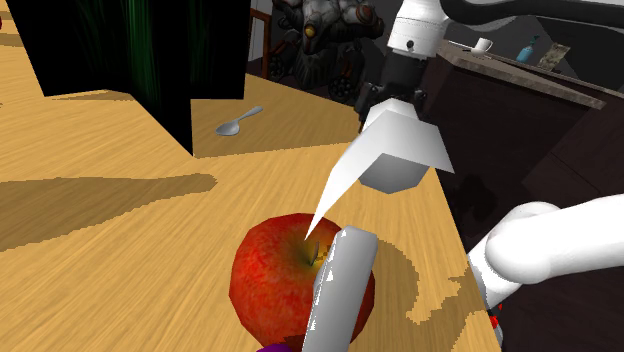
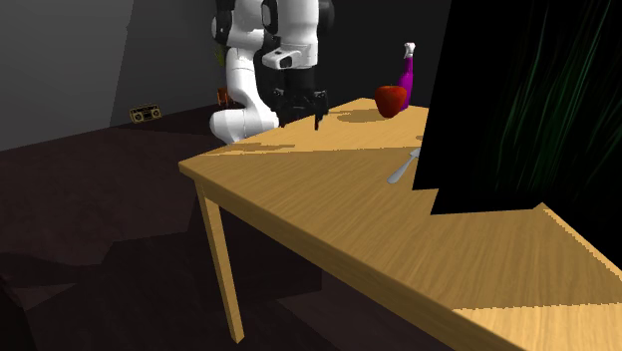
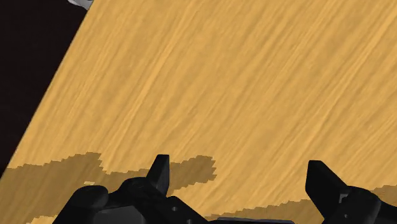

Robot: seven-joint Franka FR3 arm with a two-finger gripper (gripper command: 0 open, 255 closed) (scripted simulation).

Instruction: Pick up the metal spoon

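Observation:
The grey metal spoon (image 1: 238, 122) lies on the wooden table (image 1: 120, 260) just beside the foot of a big black block (image 1: 130, 50). From the other side the spoon (image 2: 404, 168) lies flat against the black block (image 2: 518, 100). My black gripper (image 2: 299, 112) hangs open over the table's edge, well short of the spoon, nothing between its fingers. In the shoulder view the gripper (image 1: 368, 100) is partly hidden by the white spray head of a bottle. The wrist view has both fingertips (image 3: 160, 172) apart over bare wood (image 3: 242, 76).
A red apple (image 1: 300, 275) sits close to the stand, with a purple bottle (image 2: 407, 70) beside the apple (image 2: 391, 100). A dark counter (image 1: 520, 90) with a cup (image 1: 483, 44) runs past the table's edge. The table edge (image 2: 259, 214) drops to dark floor.

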